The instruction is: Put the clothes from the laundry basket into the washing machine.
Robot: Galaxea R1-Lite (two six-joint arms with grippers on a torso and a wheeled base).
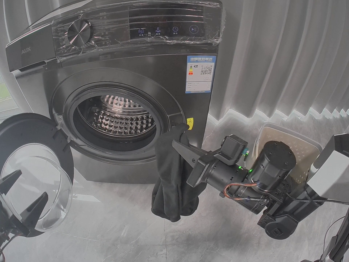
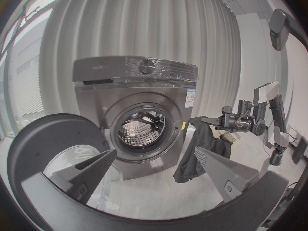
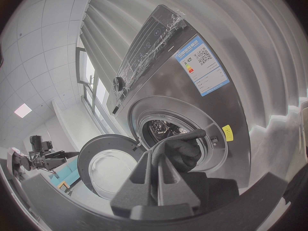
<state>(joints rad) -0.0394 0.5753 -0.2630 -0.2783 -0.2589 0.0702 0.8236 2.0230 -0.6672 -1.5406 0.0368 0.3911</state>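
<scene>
Our right gripper (image 1: 176, 144) is clenched on a black garment (image 1: 171, 186). The garment dangles in long folds above the grey tiled floor (image 1: 109, 230), just off the front of the washing machine (image 1: 145, 73), at about four o'clock from its round opening (image 1: 116, 122). We see the cloth's upper end beside the right rim of that opening, close to the front panel; whether it touches the panel we cannot tell. From the right wrist, the two fingers (image 3: 166, 180) press together with the cloth pinched between them. Behind the opening, the steel drum (image 1: 123, 119) shows its perforated wall. The machine's door (image 1: 34, 128) stands swung wide at eight o'clock from the opening, its clear bowl (image 1: 47, 171) facing us. Our left gripper (image 1: 32, 183) hangs before that door, fingers spread apart and nothing between them. The laundry basket (image 1: 281, 127) sits on the floor at three o'clock from the garment, partly behind the right arm, near the pale curtain (image 1: 283, 48).
</scene>
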